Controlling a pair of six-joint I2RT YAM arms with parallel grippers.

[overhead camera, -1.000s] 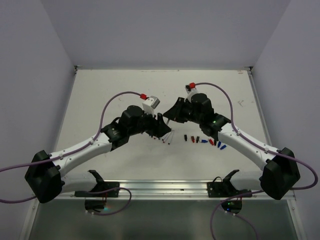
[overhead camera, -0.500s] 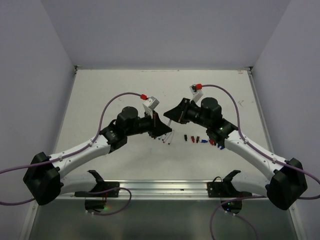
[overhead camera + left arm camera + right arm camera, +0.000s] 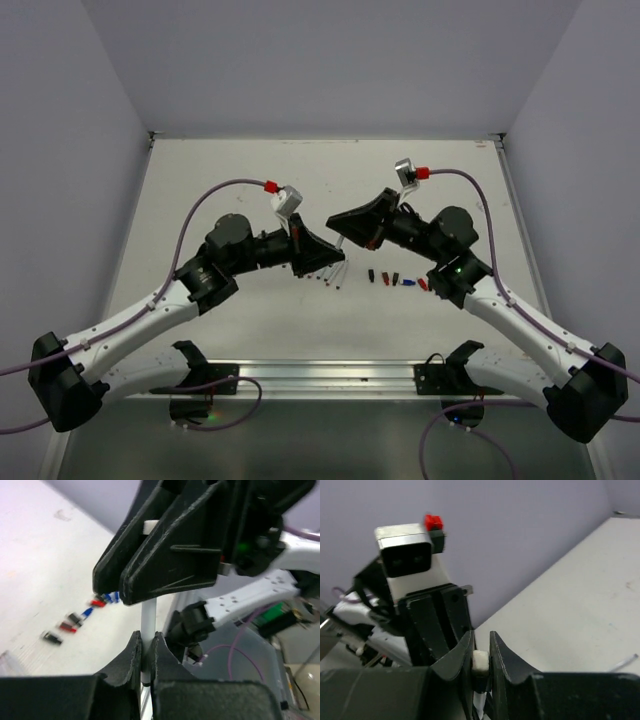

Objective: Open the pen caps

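One white pen [image 3: 148,617] is gripped at both ends above the table. My left gripper [image 3: 145,637] is shut on its lower barrel. My right gripper [image 3: 481,640] is shut on its white upper end [image 3: 480,661], with a dark part just below. From above, the left gripper [image 3: 330,256] and right gripper [image 3: 338,222] meet tip to tip over the table's middle, with the pen [image 3: 342,240] between them. Several loose pen caps [image 3: 400,281], red, black and blue, lie in a row to the right. They also appear as blurred caps [image 3: 75,618] in the left wrist view.
Other pens [image 3: 334,277] lie on the white table [image 3: 220,180] just below the grippers. Purple cables [image 3: 215,195] with red connectors arch over both wrists. Grey walls close the back and sides, and a metal rail [image 3: 320,375] runs along the near edge.
My left gripper has shut on the pen that the right gripper holds. Both arms have swung outward at the elbows, and the wrists have turned to face each other.
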